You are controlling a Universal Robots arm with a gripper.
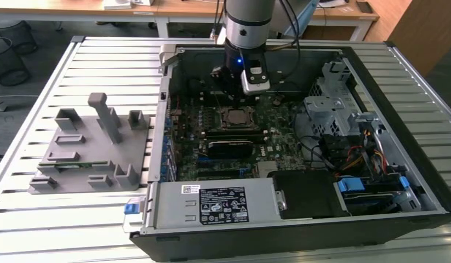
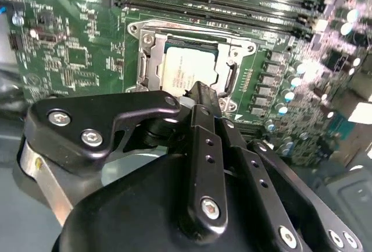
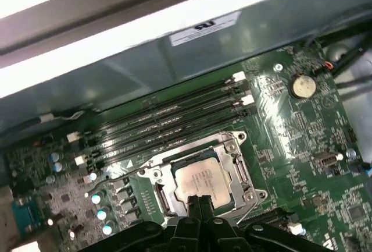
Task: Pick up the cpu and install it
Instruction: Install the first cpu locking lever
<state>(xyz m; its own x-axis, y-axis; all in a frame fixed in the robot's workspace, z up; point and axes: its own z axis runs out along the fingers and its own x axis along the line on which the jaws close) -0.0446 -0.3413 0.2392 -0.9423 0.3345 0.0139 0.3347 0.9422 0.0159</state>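
Nearest in the exterior view, the silver power supply (image 1: 218, 203) with its label closed off the front of the open computer case (image 1: 411, 164), which lay on the slatted metal counter (image 1: 35, 211). A black cover (image 1: 306, 194) and a tangle of coloured cables (image 1: 357, 159) hid whatever sat under them toward the exterior view's right. To the exterior view's left, well apart from the case, the grey fixture block (image 1: 93, 148) stood on the counter with its posts upright.

Further in, the cpu (image 1: 233, 116) lay flat inside the socket frame (image 1: 249, 121) on the green motherboard (image 1: 284, 131). In the second wrist view, the cpu (image 2: 186, 68) showed its pale metal top, and its near edge was covered by the hand (image 2: 200, 89). The same was true in the first wrist view, where the hand (image 3: 197, 201) cut across the near rim of the cpu (image 3: 203, 179). Its fingers were pressed together with nothing between them, the tips just at the chip's edge. Whether they touched it could not be made out. The hand's black linkage blocked much of the board nearer the camera in the second wrist view.

Beyond the socket ran the long memory slots (image 3: 168, 118), with a coin cell (image 3: 300, 85) to one side and the case's grey wall (image 3: 174, 60) behind. In the exterior view the hand (image 1: 229, 90) hung above the board's far part, its mount hiding that end. Past the case, a wire bin (image 1: 6, 60) stood on the floor, cut off at the edge.
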